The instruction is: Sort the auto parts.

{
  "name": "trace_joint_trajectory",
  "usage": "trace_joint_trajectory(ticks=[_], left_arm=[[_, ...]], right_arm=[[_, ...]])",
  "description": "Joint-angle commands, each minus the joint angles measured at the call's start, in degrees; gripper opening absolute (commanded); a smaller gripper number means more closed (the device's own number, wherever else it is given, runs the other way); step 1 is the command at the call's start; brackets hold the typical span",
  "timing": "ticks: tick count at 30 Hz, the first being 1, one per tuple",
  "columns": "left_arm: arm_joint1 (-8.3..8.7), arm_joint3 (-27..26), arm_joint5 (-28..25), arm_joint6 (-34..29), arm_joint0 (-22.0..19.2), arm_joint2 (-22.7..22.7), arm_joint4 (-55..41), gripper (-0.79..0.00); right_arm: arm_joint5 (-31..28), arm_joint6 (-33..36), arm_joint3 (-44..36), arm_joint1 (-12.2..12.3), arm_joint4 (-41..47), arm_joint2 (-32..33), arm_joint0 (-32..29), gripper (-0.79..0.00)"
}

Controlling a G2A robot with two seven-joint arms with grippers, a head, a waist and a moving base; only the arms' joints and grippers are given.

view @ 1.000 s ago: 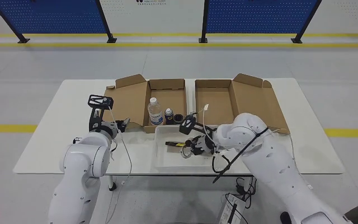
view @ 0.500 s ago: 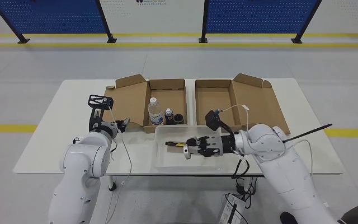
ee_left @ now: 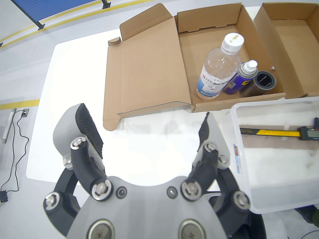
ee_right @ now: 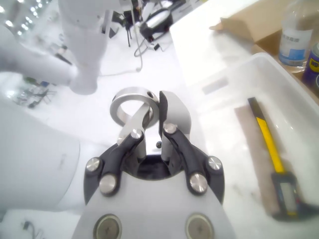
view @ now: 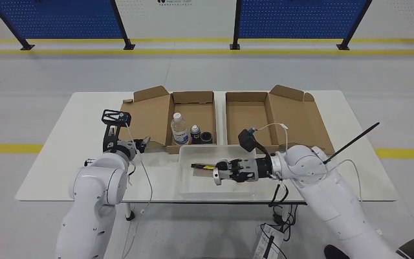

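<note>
Pinching a metal ring (ee_right: 132, 92) through its wall, one finger inside the hole and the other pad on the outer face, the right gripper (ee_right: 155, 108) hangs over the middle of the white bin (view: 183, 175), pointing toward the robot's left. The ring sticks out ahead of the fingertips with its hole roughly facing the wrist camera. Both cardboard boxes lie beyond the bin, away from the robot, so they sit off to the side of where the gripper points: the left box (view: 193, 97), holding a bottle (ee_left: 219, 70), a spray can (ee_left: 240, 80) and a black cylinder (ee_left: 261, 84), and the right box (view: 249, 123). A caliper (ee_right: 266, 130) lies in the bin, its long axis running along the bin's length. The left gripper (ee_left: 144, 118) hangs spread wide and empty over the table (ee_left: 149, 130) just left of the bin, so the carry likely falls to the right arm.
</note>
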Motion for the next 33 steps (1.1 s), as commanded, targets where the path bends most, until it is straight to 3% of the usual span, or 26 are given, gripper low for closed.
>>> trace_joint_trajectory(ticks=[1,12,20,27,33], left_arm=[[0.0,0.0,0.0,0.0,0.0,0.0,0.0,0.0],[0.0,0.0,0.0,0.0,0.0,0.0,0.0,0.0],[0.0,0.0,0.0,0.0,0.0,0.0,0.0,0.0],[0.0,0.0,0.0,0.0,0.0,0.0,0.0,0.0],[0.0,0.0,0.0,0.0,0.0,0.0,0.0,0.0]], right_arm=[[-0.03,-0.03,0.18,0.18,0.0,-0.29,0.25,-0.785],[3.35,0.02,-0.27,1.16,-4.57,0.27,0.54,-0.785],[19.01,0.14,-7.92,2.65,-22.25,4.21,0.1,-0.785],[34.02,8.37,-14.71,3.71,-41.83,5.67,3.62,-0.785],[40.7,14.24,-12.14,3.34,-52.26,2.85,9.66,-0.785]])
